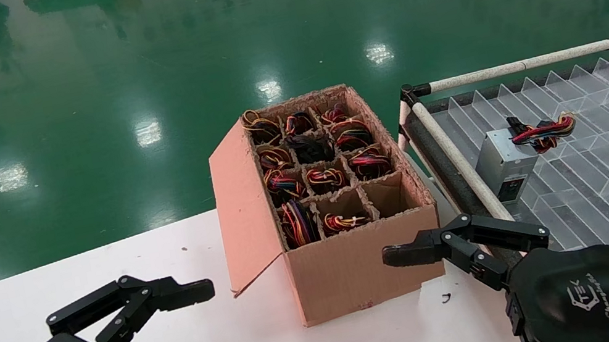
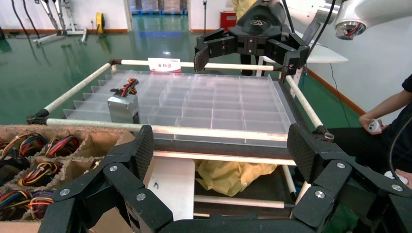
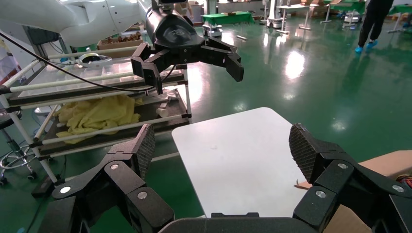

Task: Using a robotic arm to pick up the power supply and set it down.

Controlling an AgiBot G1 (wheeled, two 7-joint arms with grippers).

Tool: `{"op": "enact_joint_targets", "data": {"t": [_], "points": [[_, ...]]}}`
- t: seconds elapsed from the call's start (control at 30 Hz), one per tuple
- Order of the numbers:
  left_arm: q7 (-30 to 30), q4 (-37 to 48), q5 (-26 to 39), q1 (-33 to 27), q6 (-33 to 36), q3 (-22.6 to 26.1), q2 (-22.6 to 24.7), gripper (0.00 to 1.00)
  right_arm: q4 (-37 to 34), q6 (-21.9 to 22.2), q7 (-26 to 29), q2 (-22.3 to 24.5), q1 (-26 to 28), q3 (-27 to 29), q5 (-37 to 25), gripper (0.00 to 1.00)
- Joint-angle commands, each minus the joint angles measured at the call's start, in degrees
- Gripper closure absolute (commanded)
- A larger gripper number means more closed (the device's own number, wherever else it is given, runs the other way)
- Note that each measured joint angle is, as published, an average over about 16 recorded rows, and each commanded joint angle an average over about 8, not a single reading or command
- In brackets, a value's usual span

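A cardboard box with a cell grid stands mid-table. Most cells hold power supplies that show only their loose red, yellow and black wire bundles; the metal bodies are hidden. The front-right cell is empty. My left gripper hovers open and empty left of the box, low over the table. My right gripper is open and empty by the box's front-right corner. The two face each other.
A clear divided tray sits on a rail-framed cart to the right. On it lies a silver box with a tied wire bundle. A yellow cloth lies on the cart's lower shelf. The box's flap hangs open on its left.
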Motion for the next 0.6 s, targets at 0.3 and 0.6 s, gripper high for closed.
{"op": "enact_joint_targets", "data": {"t": [0.3,0.6], "points": [[0.0,0.0,0.0,0.0,0.0,0.0,0.0,0.0,0.0,0.0,0.0,0.0,0.0,0.0,0.0,0.0],[0.0,0.0,0.0,0.0,0.0,0.0,0.0,0.9,0.0,0.0,0.0,0.0,0.0,0.0,0.0,0.0]]}}
